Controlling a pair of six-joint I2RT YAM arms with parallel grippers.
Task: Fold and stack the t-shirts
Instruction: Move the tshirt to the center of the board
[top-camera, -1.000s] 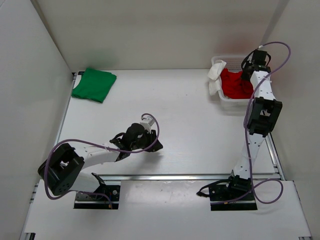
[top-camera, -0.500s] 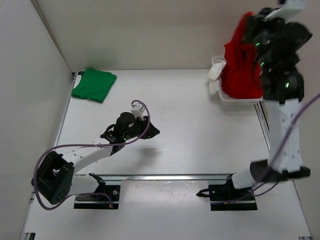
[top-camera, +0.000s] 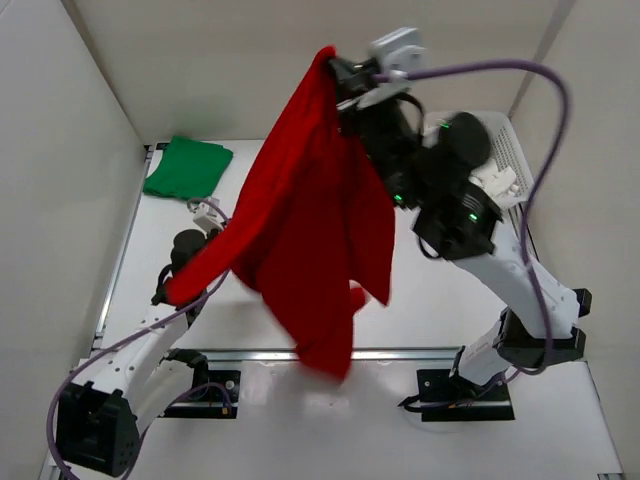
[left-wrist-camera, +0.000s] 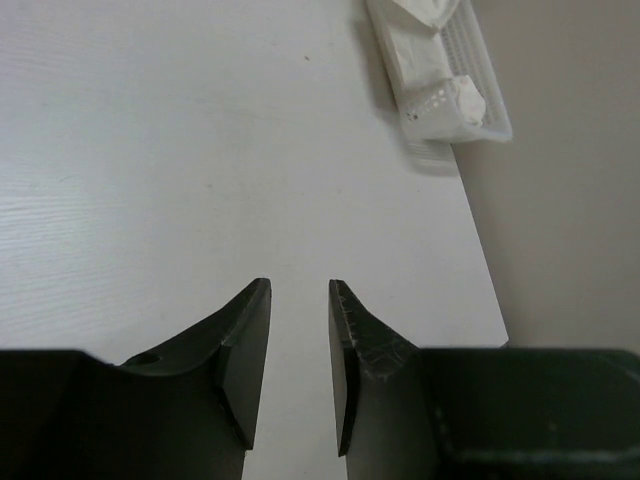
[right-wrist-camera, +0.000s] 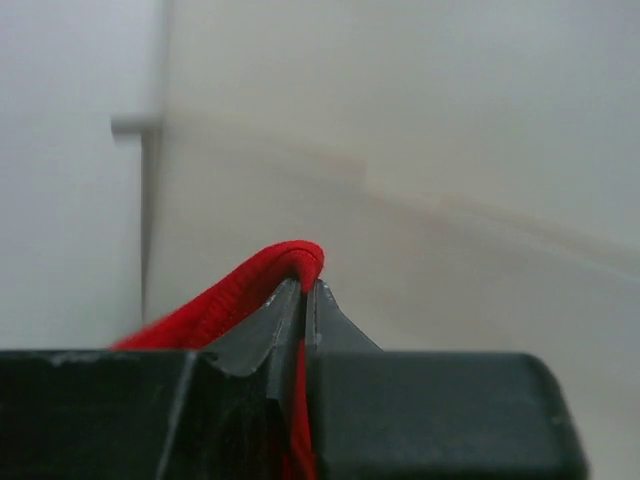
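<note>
Right fingers (right-wrist-camera: 295, 305) clamped on the red t-shirt (top-camera: 310, 220), dangling it high over the tabletop (top-camera: 410, 300) (green t-shirt (top-camera: 187, 168) sits folded far-left); left fingers (left-wrist-camera: 258, 315) partly open, empty.

Folded t-shirt (top-camera: 187, 170) far left, basket (top-camera: 508, 150) far right, hanging t-shirt (top-camera: 310, 230) between.

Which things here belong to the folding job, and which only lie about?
For the job: red t-shirt, hanging from the right tool; green t-shirt, folded; white t-shirt, in the mesh basket.
Lying about: mesh basket.
</note>
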